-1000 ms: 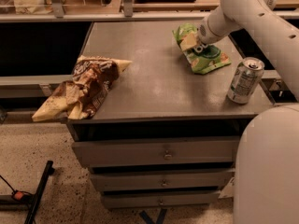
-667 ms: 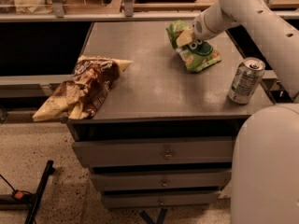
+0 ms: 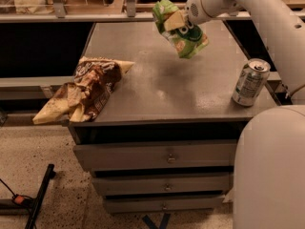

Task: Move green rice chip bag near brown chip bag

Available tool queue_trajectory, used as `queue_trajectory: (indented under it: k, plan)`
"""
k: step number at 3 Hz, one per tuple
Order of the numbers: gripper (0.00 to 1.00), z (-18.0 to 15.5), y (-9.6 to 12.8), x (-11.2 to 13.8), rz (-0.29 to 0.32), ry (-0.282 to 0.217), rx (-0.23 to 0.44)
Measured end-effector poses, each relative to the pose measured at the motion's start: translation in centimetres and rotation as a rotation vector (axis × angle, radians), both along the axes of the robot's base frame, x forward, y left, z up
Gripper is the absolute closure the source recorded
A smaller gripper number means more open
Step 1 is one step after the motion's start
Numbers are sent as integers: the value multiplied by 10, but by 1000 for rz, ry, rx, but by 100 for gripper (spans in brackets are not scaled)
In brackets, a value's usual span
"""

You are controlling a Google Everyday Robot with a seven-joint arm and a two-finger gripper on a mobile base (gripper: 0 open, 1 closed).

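Note:
The green rice chip bag [image 3: 183,32] hangs in the air above the back middle of the grey cabinet top [image 3: 181,89]. My gripper [image 3: 174,20] is shut on its upper part and holds it clear of the surface. The white arm reaches in from the upper right. The brown chip bag [image 3: 86,89] lies wrinkled on the left side of the top, with its lower end hanging over the front left edge. The green bag is well to the right of the brown one.
A silver drink can [image 3: 250,82] stands upright near the right edge of the top. Drawers [image 3: 167,159] run below the top. A shelf rail [image 3: 95,15] runs along the back. My white base [image 3: 271,171] fills the lower right.
My gripper has lifted the green rice chip bag off the right rear of the top and carried it up and leftward. The brown bag and can have not moved.

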State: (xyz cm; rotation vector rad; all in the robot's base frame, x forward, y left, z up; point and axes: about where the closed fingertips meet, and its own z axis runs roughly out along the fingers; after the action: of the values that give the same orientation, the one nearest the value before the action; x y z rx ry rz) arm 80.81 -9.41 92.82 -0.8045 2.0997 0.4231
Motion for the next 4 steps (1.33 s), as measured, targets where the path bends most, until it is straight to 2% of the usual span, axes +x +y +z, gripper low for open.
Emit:
queue_trajectory:
  k: [1, 2, 3, 4]
  plan:
    - [100, 25, 48, -12, 145, -61, 46]
    - [83, 37, 94, -26, 291, -99, 82]
    - [59, 50, 126, -47, 408, -161, 58]
    - [36, 56, 139, -62, 448, -215, -9]
